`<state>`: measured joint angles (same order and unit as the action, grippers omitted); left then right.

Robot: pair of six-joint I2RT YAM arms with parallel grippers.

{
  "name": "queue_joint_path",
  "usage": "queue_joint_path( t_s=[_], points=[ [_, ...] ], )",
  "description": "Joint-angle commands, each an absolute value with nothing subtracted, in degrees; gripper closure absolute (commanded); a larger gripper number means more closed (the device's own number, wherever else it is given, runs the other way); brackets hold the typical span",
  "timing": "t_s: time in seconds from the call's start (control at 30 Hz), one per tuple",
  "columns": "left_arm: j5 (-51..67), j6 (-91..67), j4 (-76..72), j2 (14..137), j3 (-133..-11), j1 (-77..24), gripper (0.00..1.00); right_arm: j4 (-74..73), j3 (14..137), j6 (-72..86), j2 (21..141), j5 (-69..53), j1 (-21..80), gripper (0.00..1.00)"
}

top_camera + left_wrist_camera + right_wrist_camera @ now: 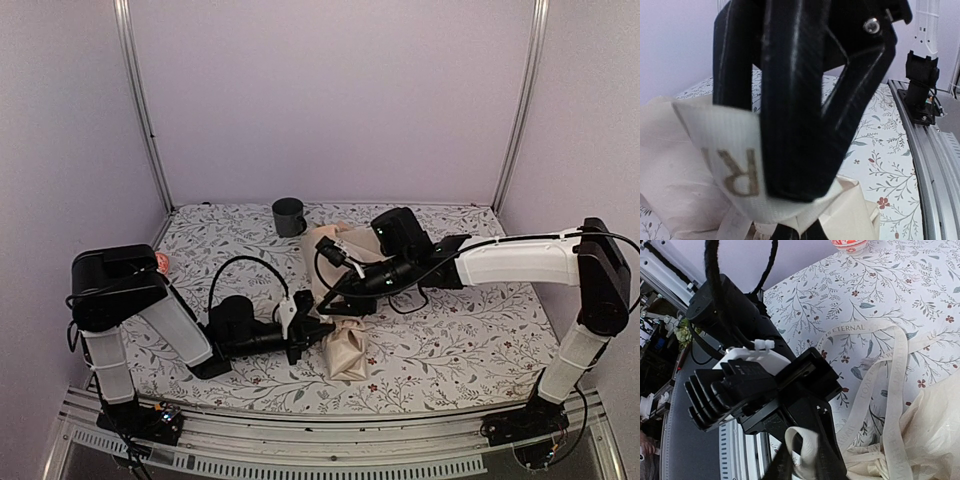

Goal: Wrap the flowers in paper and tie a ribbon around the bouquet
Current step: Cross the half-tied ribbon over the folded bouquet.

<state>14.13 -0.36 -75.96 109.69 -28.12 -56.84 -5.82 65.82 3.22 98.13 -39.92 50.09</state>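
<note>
The bouquet (pixel 345 352) lies mid-table, a cream paper (pixel 670 185) bundle pinched narrow near its middle. The flowers are hidden inside the wrap. The cream ribbon (pixel 890 390), printed with gold letters, loops over the tablecloth and across the paper. My left gripper (pixel 308 335) sits at the pinch from the left, shut on the ribbon (pixel 735 155), with its own tips barely showing at the bottom of the left wrist view (pixel 800 233). My right gripper (pixel 335 297) reaches in from the right. A loop of ribbon is caught between its fingers (pixel 810 465), right beside the left gripper.
A dark mug (pixel 288 216) stands at the back centre. A small red-and-white dish (pixel 849 244) sits at the table's left side. The metal rail (pixel 932 180) runs along the near edge, and the right arm's base (pixel 921 85) is bolted there. Black cables arc over both wrists.
</note>
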Motion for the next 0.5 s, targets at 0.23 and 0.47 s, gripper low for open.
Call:
queue_joint_path(
  t_s=[0.23, 0.47],
  points=[
    [9.2, -9.1, -54.5, 104.4, -33.6, -56.2, 0.58, -1.8, 64.3, 7.8, 99.5, -37.1, 49.5, 1.00],
    [2.1, -17.4, -22.1, 97.4, -42.0, -58.5, 0.43, 0.4, 64.1, 12.3, 100.0, -34.0, 49.2, 1.00]
  ],
)
